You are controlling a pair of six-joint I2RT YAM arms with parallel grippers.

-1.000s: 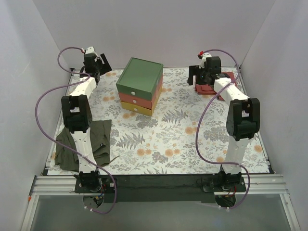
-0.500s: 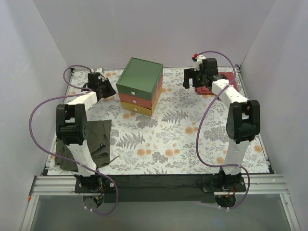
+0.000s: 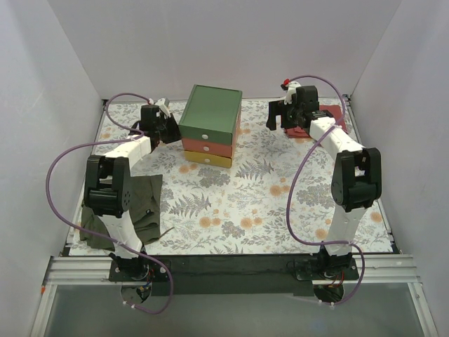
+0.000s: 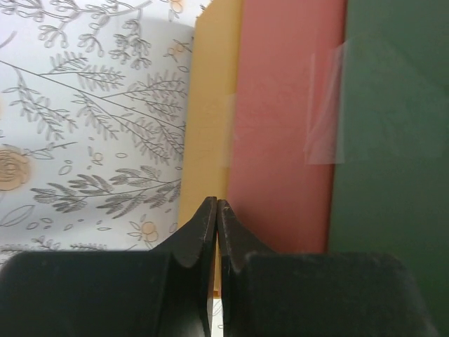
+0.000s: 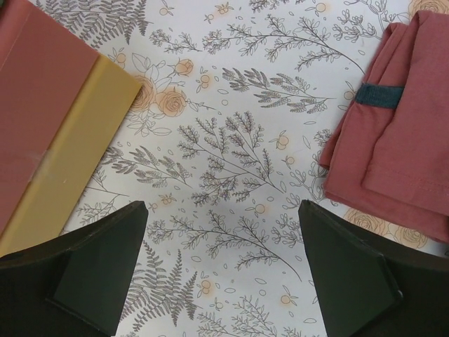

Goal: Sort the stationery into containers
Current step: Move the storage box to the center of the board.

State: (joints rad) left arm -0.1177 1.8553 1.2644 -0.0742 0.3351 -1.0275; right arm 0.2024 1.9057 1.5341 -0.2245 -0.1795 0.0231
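Observation:
The containers (image 3: 210, 126) stand at the back middle of the flowered mat as one stack of three drawers: green on top, red (image 3: 207, 146) below it, yellow (image 3: 208, 159) lowest, each with a white knob. My left gripper (image 3: 170, 125) is shut and empty, right at the stack's left side. In the left wrist view its tips (image 4: 217, 203) point at the seam between the yellow (image 4: 210, 105) and red (image 4: 284, 126) side walls. My right gripper (image 3: 279, 116) hangs open over bare mat to the right of the stack (image 5: 223, 207). No stationery is in view.
A folded red cloth (image 3: 326, 116) lies at the back right, just beside my right gripper (image 5: 396, 140). An olive cloth (image 3: 144, 203) lies at the front left under my left arm. White walls close in the mat on three sides.
My left arm swung right from the back left corner to the stack and its jaws closed. The stack turned square and shifted slightly right. My right gripper drifted a little left.

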